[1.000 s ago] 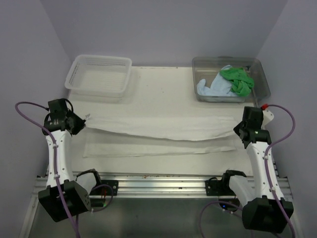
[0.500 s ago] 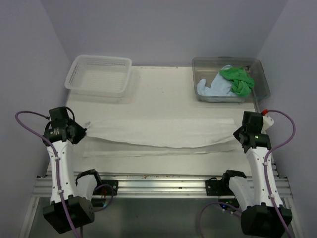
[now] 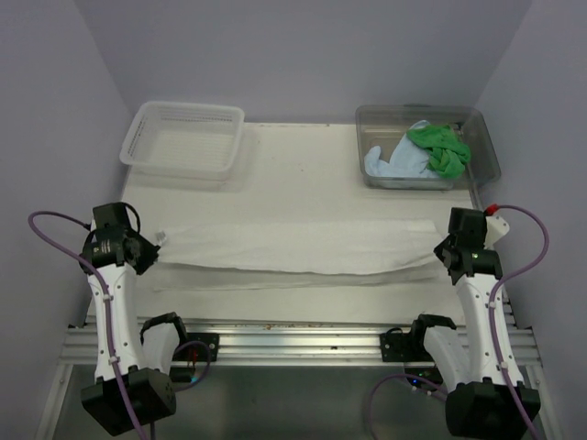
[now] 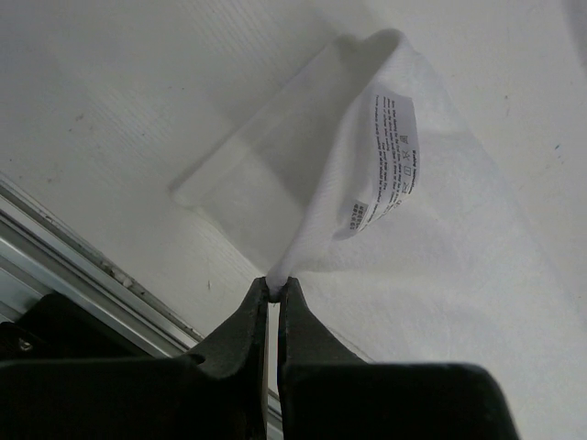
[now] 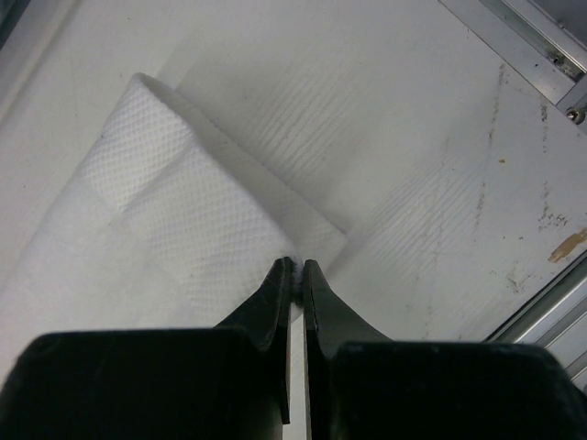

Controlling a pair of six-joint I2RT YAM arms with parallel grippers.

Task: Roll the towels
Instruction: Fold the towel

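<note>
Top view: I have the white towel (image 3: 293, 249) spread as a long band across the near half of the table (image 3: 303, 174), running from 9 o'clock to 3 o'clock. It sits in 2 layers, and a thin strip of the lower layer shows along the 6 o'clock edge.

The left gripper (image 3: 151, 247) is at the 9 o'clock end of the band. In the left wrist view its jaws are closed tight on a corner of the white towel, with only cloth between the tips. That corner is lifted off the table and casts a shadow under it. A printed care label (image 4: 390, 156) hangs from the edge toward 1 o'clock of the pinch.

The right gripper (image 3: 444, 252) is at the 3 o'clock end. In the right wrist view its jaws are clamped on the folded end of the white towel, with the cloth fanning out toward 10 o'clock.

The green towel (image 3: 438, 147) and blue towel (image 3: 393, 163) are bunched together in the clear tub (image 3: 367, 119) at 1 o'clock. The green one lies partly on top of the blue one. The lattice basket (image 3: 188, 105) is at 11 o'clock, well apart from the white towel. The rail (image 3: 293, 332) runs along the 6 o'clock edge, between the 2 arm bases.
</note>
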